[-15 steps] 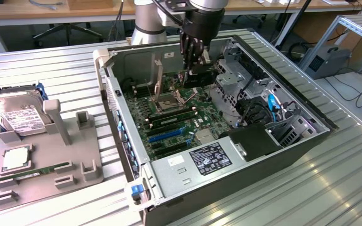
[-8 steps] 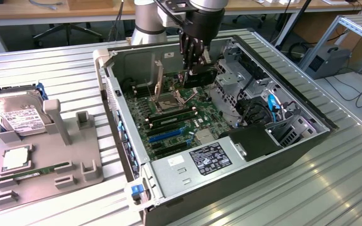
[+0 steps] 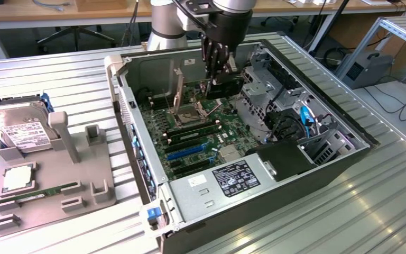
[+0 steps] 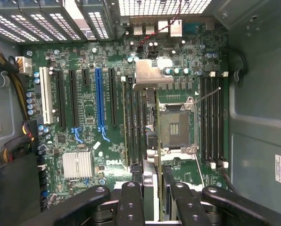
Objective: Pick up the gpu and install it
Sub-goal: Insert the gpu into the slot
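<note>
Exterior view first: you have the black multi-fingered gripper [image 3: 217, 76] hanging over the open dark-grey computer case [image 3: 129, 106], near its rear wall. Its fingers are clenched on the gpu [image 3: 224, 89], the thin black-faced expansion card, which hangs on edge above the green motherboard [image 3: 196, 137] without touching it. The long blue expansion slot [image 3: 185, 152] lies nearer the case's front, apart from where the card hangs. On the exterior view's left, the grey parts tray [image 3: 83, 180] carries a silver hard drive with a white label [image 3: 19, 132] and a narrow green memory stick [image 3: 37, 194].

Wrist view next: you look straight down the gpu [image 4: 152, 113], seen edge-on between the black fingers [image 4: 131, 197] of the gripper [image 4: 152, 188], with its silver metal bracket [image 4: 152, 77] at the far end. It sits over the strip between the memory slots and the open square processor socket [image 4: 175, 127]. The blue expansion slot [image 4: 100, 101] is well apart from it.

By my reading, the pick is done and you are in the carry-and-align step. Seating the card calls for its lower edge parallel to and directly over an expansion slot, bracket toward the case's rear openings, then a straight, even press.
</note>
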Motion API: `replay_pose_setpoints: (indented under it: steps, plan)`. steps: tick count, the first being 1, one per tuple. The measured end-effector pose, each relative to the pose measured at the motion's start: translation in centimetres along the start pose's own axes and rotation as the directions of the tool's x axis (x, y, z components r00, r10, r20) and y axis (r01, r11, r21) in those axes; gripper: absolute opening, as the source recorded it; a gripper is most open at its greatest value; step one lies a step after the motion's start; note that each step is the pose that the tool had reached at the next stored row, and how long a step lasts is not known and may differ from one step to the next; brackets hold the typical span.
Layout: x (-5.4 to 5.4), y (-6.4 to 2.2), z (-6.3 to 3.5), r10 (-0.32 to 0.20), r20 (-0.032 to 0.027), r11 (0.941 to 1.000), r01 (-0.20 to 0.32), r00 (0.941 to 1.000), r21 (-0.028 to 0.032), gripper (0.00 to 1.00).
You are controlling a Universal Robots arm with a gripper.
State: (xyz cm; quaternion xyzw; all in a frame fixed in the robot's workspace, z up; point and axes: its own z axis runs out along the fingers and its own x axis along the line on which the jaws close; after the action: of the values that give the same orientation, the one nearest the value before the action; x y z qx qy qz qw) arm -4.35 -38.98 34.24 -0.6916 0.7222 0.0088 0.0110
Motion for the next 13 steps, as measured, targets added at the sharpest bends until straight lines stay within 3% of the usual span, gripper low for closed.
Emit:
replay_pose_setpoints:
  steps: [13]
  plan:
    - [0.75,-0.03,-0.02,0.000,-0.0001,1.0000,0.000,1.0000,0.0000,0.27]
